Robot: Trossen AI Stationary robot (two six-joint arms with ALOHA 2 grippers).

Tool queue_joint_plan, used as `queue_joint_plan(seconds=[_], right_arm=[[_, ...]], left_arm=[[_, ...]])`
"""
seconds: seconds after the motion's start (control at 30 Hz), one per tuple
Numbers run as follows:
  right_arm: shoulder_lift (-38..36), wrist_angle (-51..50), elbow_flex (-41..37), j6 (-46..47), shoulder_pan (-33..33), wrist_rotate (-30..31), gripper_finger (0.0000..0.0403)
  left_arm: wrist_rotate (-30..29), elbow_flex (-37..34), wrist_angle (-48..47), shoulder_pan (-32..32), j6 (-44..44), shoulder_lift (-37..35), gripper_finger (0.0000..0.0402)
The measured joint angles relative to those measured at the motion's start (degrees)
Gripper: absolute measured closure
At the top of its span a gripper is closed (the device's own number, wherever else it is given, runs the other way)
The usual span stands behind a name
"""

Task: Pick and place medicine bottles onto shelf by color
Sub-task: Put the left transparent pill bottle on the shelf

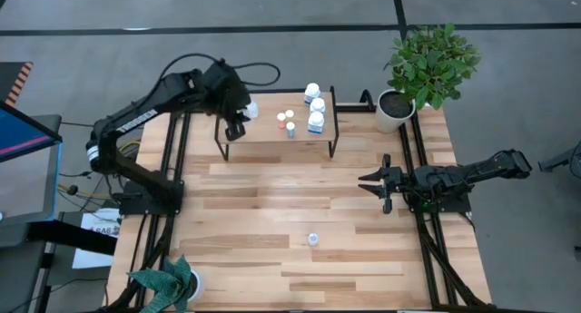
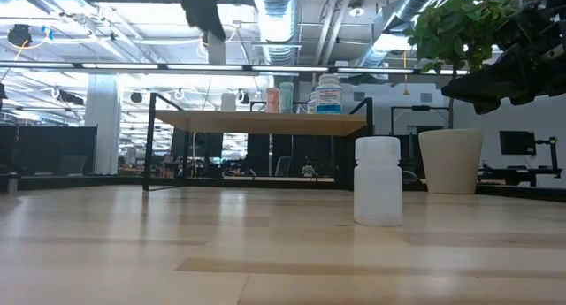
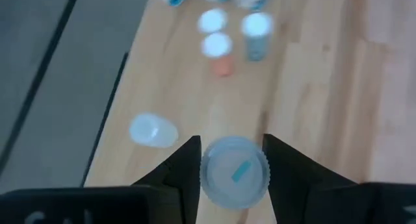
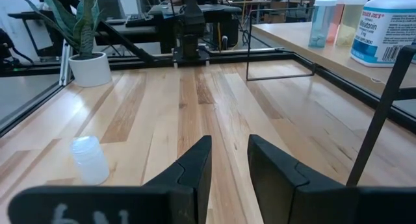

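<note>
The shelf (image 1: 263, 132) stands at the table's far side on thin black legs. Three larger white bottles (image 1: 316, 105) stand at its right end, several tiny bottles (image 1: 289, 121) in the middle and one small white bottle (image 1: 251, 109) at its left end. My left gripper (image 3: 234, 165) hangs above the shelf's left end, shut on a small pale-blue-capped bottle (image 3: 234, 175). My right gripper (image 1: 370, 181) is open and empty over the table's right side. A white bottle (image 1: 313, 239) stands upright on the tabletop near the front. My left gripper pinches the pale-blue-capped bottle between its two fingers, one on each side of its round cap (image 3: 207, 171). The fingers point down from above. The bottle stands upright in the hold, above the shelf board; whether it is lifted clear, I cannot tell.
A white pot with a leafy plant (image 1: 396, 109) stands at the far right corner, and another potted plant (image 1: 177, 281) at the near left corner. Bare wooden tabletop (image 1: 272, 204) lies between the shelf and the lone white bottle (image 2: 378, 181).
</note>
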Motion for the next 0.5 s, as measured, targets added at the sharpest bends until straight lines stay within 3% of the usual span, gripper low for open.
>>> queue_joint_plan(seconds=[0.23, 0.5], right_arm=[[0.0, 0.0, 0.0, 0.0, 0.0, 0.0, 0.028], [0.0, 0.0, 0.0, 0.0, 0.0, 0.0, 0.028]], left_arm=[[2.57, -7.63, 4.56, 7.1, -1.01, 0.1, 0.0281], [4.74, -14.2, 11.05, 10.0, -0.22, 0.17, 0.0284]])
